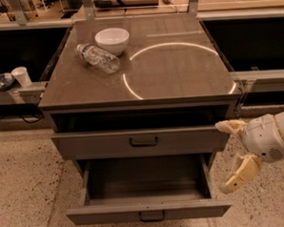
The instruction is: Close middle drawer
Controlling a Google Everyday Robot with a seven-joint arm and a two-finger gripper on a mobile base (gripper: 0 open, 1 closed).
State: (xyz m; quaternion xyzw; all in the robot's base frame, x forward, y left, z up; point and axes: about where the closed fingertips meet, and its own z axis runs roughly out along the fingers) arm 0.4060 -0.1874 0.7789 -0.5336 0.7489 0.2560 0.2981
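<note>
The middle drawer point(148, 212) is pulled far out at the bottom of the view. Its deep grey-brown tray is empty, and its shallow front panel carries a small dark centre pull point(152, 216). My gripper point(231, 153) is to the right of the cabinet, level with the gap between the two visible drawers and just right of the drawer's right side. It is open and empty, with one cream finger point(230, 126) up by the upper drawer's corner and the other point(239, 175) lower down. It touches nothing.
The upper drawer point(142, 142), with a taller front and wider dark handle, stands slightly out. On the cabinet top point(178, 75) are a white bowl point(112, 40) and a lying plastic bottle point(99, 58). A white cup point(21, 76) stands on the left ledge. Speckled floor surrounds the cabinet.
</note>
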